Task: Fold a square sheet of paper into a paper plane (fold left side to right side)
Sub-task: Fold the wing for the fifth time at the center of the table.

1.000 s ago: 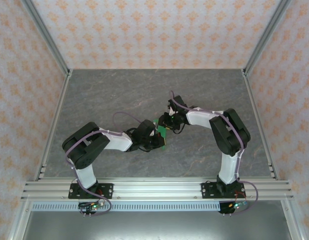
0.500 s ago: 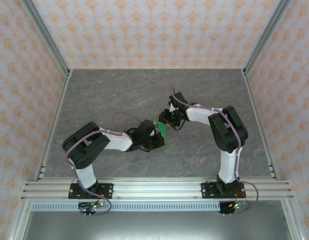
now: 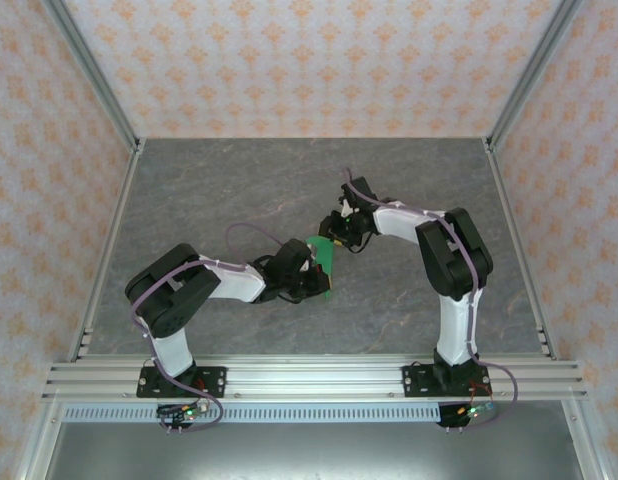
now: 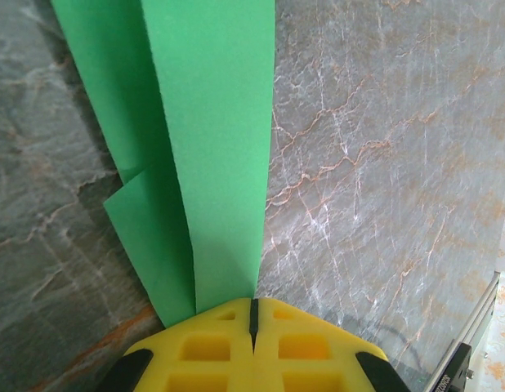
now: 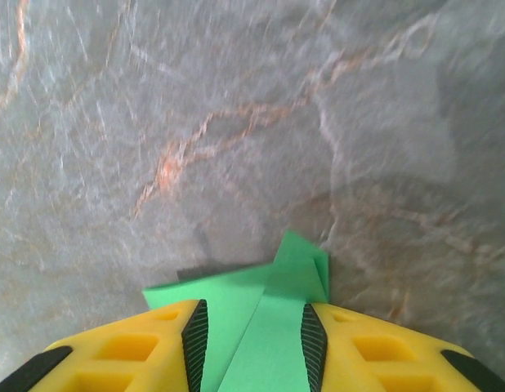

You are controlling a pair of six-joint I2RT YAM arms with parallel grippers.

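Proceeding from the near edge, the top view shows a ribbed aluminium rail (image 3: 309, 378) across the lower frame, carrying both arm bases. The left arm (image 3: 179, 290) and right arm (image 3: 454, 260), white and black shells with lilac cable, bend inward and meet just below frame centre.

Left gripper (image 4: 254, 309): the yellow moulded fingers (image 4: 207, 347), with square recessed pockets, are clenched. Only a thin dark seam shows between them. They pinch the narrow end of the green paper (image 4: 212, 122), which runs from the bottom centre of the left wrist view to the top edge as a long flat strip. The paper is matte and finely grained, with straight cut edges. A second layer lies offset to the left, and a small angular flap projects at mid-left.

Right gripper (image 5: 254, 309): the jaws stand parted, with black ribbed pads (image 5: 195, 336) on either side of the paper. The paper shows a diagonal crease and ends in a pointed tip just beyond the fingers. Part of it passes under the left-hand finger. Whether the pads press on it cannot be told.

The table (image 4: 383, 163) is grey, marble-patterned and veined in orange and white. Beyond it stand walls (image 3: 309, 60) with a pale orange floral print.
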